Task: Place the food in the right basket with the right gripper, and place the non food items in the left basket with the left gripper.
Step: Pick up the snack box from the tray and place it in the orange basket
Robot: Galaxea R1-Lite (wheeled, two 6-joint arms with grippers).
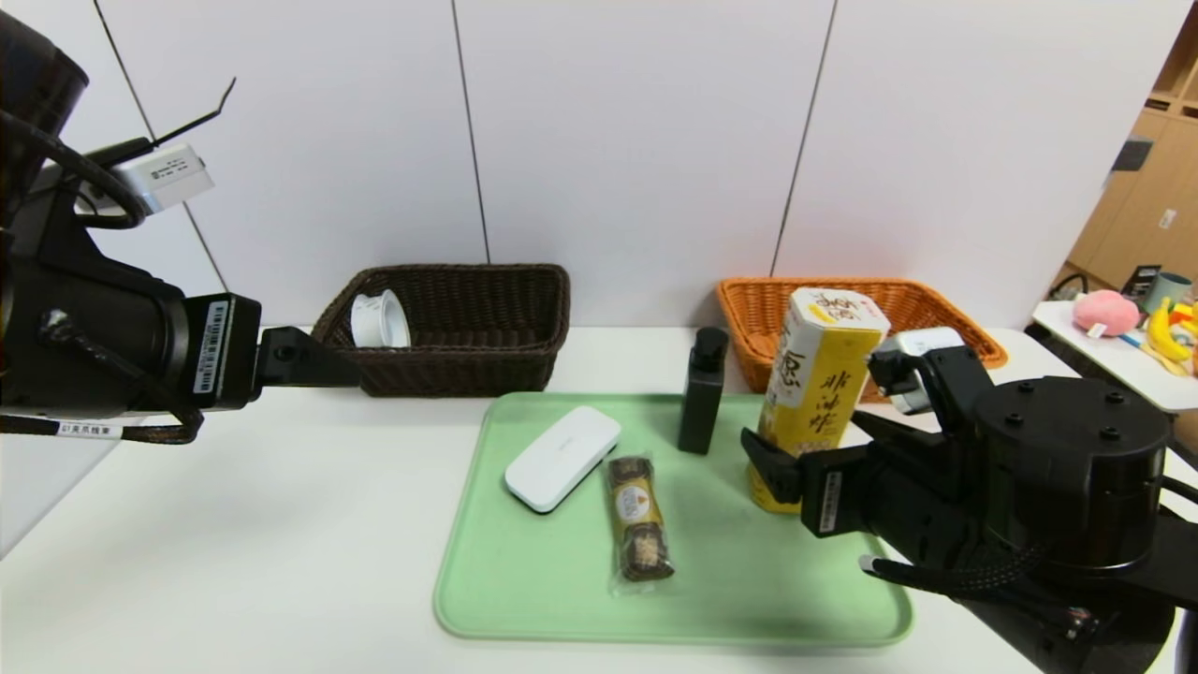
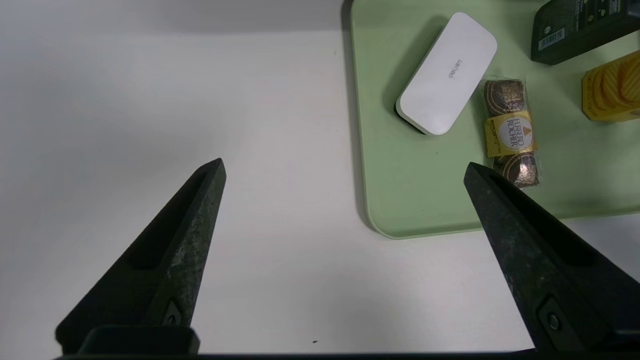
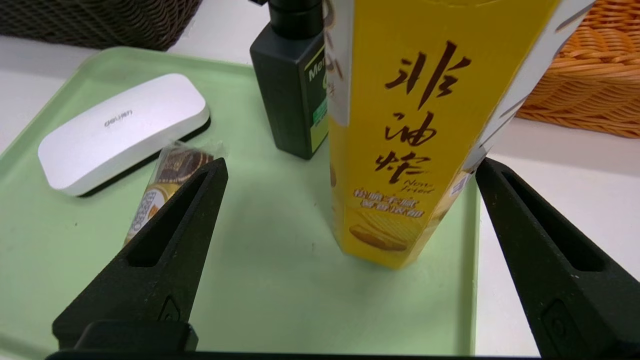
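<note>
Right wrist view: the right gripper (image 3: 351, 161) points wide, empty fingers at the tall yellow hexagonal cardboard box (image 3: 405, 150), upright on the green tray (image 3: 280, 305); centre it, squeeze gently. Left gripper (image 2: 344, 162), also wide, hangs left.

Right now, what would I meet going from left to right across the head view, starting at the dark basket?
Dark woven basket, white flat case, chocolate pack, black pump bottle, yellow snack box.
</note>
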